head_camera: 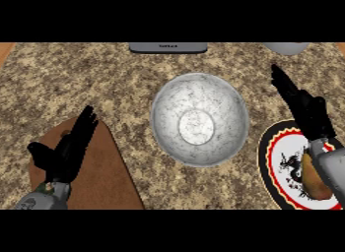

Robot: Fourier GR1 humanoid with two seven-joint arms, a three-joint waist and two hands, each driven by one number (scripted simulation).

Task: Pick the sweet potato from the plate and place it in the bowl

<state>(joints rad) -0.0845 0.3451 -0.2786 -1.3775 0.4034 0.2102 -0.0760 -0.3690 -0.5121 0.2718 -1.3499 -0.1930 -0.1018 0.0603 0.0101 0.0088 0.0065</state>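
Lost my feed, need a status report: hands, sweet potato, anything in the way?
Both hands open: left hand over brown board, right hand above plate. Sweet potato on plate, ungrasped. Bowl empty, path clear.

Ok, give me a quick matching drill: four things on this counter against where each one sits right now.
Things:
1. orange-brown sweet potato
2. marbled grey-white bowl
3. robot's open black left hand
4. red, black and white patterned plate

Places:
A. counter's middle
B. above the brown wooden board
C. on the plate, beside the right forearm
D. view's lower right, on the counter

Pairs: 1-C, 2-A, 3-B, 4-D
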